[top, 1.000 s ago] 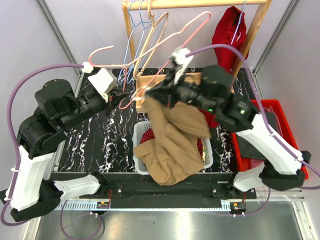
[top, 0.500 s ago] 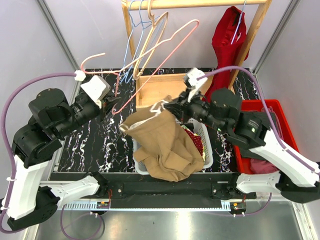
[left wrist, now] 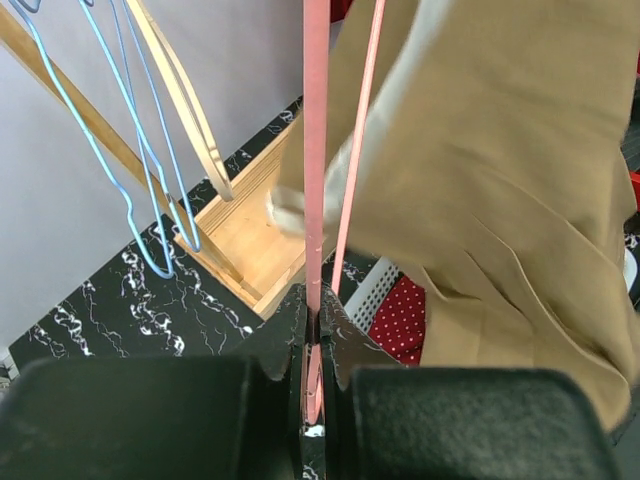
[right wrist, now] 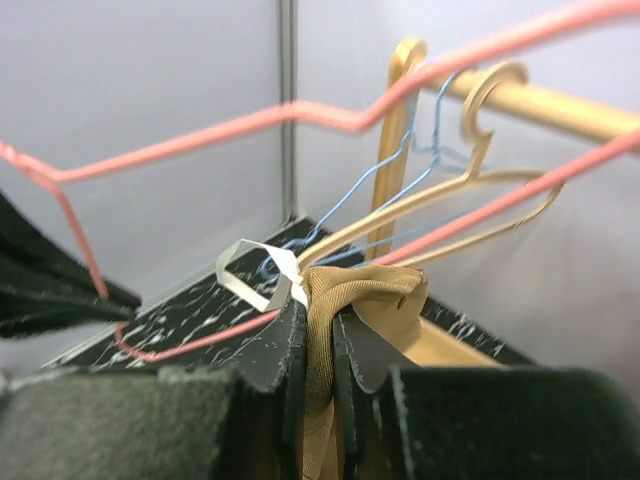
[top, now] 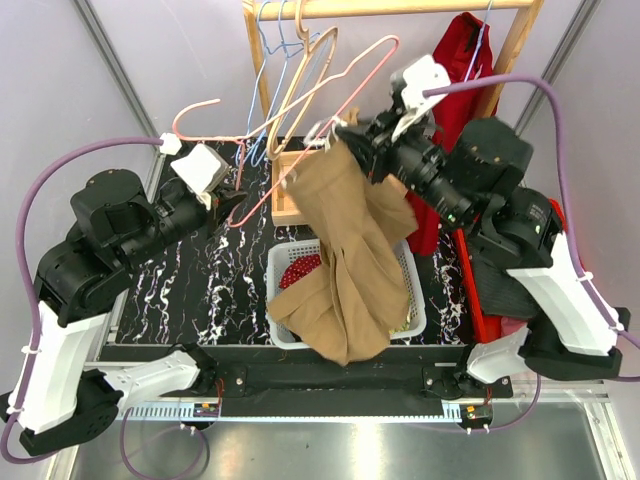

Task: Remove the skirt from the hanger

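A tan skirt [top: 350, 260] hangs long from my right gripper [top: 345, 140], which is shut on a bunched fold of its top edge [right wrist: 375, 295] beside a white loop tag [right wrist: 255, 275]. Its lower part drapes over the white basket. My left gripper [top: 232, 203] is shut on the lower corner of a pink wire hanger [top: 330, 85]; the wire [left wrist: 316, 150] rises straight out of the closed jaws. In the right wrist view the pink hanger [right wrist: 300, 115] passes close around the pinched fold. I cannot tell whether the skirt still touches it.
A white basket [top: 282, 262] holding a red dotted cloth [top: 305, 268] stands at the centre. Behind it are a wooden box [top: 290, 165] and a wooden rail with blue and wooden hangers [top: 290, 50] and a red garment [top: 455, 60]. A red bin [top: 560, 215] is at the right.
My right gripper has risen and swung back toward the rail, pulling the skirt up so it hangs long. The left gripper keeps its hold on the pink hanger, shifted slightly.
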Robot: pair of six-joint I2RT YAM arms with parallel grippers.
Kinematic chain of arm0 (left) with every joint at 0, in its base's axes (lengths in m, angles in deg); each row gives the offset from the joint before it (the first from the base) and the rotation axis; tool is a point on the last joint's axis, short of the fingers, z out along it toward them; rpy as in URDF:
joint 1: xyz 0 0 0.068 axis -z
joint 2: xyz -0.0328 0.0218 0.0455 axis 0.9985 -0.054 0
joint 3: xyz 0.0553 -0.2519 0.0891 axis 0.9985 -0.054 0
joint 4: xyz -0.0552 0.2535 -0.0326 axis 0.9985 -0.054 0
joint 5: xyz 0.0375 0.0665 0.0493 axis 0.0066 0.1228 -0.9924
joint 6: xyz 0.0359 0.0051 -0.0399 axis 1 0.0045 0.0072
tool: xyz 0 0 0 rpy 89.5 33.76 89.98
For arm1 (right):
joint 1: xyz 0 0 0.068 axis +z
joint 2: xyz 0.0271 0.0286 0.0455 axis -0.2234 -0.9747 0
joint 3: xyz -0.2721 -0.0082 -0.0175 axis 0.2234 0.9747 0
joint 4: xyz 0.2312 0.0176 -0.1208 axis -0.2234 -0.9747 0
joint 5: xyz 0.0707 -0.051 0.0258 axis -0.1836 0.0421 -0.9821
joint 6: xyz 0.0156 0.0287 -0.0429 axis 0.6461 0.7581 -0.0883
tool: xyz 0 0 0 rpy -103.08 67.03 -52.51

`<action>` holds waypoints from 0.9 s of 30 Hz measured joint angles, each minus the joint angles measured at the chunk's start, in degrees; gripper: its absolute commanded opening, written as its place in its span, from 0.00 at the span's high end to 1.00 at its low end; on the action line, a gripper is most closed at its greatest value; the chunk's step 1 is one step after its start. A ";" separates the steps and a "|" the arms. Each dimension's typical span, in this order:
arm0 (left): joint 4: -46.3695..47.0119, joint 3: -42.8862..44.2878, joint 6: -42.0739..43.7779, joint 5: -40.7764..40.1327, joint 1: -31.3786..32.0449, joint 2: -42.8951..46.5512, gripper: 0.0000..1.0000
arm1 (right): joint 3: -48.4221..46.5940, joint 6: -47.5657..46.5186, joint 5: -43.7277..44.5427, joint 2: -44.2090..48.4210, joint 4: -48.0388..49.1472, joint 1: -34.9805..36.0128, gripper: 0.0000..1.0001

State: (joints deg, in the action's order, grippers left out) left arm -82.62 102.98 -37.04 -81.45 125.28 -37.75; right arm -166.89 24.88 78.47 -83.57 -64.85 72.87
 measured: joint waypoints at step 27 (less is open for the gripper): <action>0.04 0.02 -0.15 0.50 -0.17 0.02 1.00 | 34.51 17.53 -10.60 15.76 5.84 -2.16 1.00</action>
State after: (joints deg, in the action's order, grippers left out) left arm -82.58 103.00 -37.19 -80.95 125.10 -37.73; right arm -132.38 42.41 67.87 -67.81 -59.02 70.71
